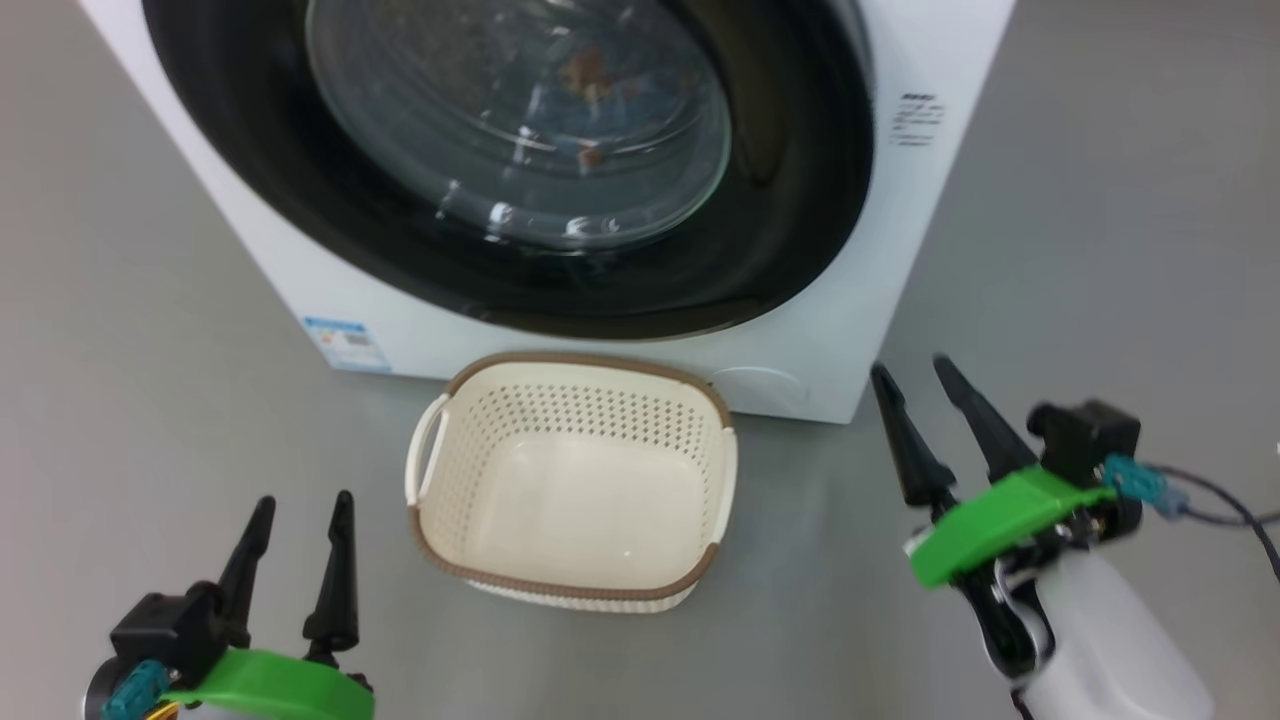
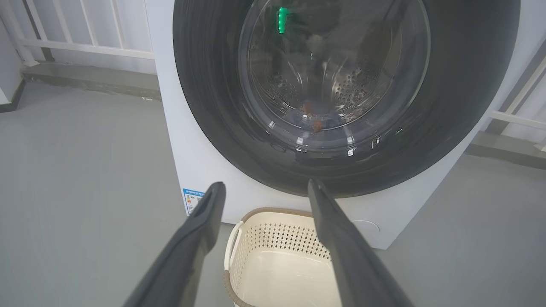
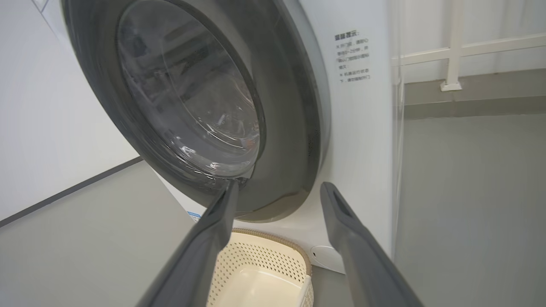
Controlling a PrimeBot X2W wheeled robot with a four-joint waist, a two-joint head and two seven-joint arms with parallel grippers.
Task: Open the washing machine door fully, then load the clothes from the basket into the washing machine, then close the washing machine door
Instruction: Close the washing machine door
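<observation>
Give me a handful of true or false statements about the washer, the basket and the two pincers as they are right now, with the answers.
1. The washing machine door is shut against the washing machine. True.
2. The basket holds clothes. False: its inside is bare; the clothes show behind the door glass.
3. The left pincer and the right pincer are both open and hold nothing. True.
4. The basket stands to the right of the washing machine. False: it sits on the floor directly before it, below the door.
5. The right pincer grips the door's rim. False: it hangs apart from the door.
</observation>
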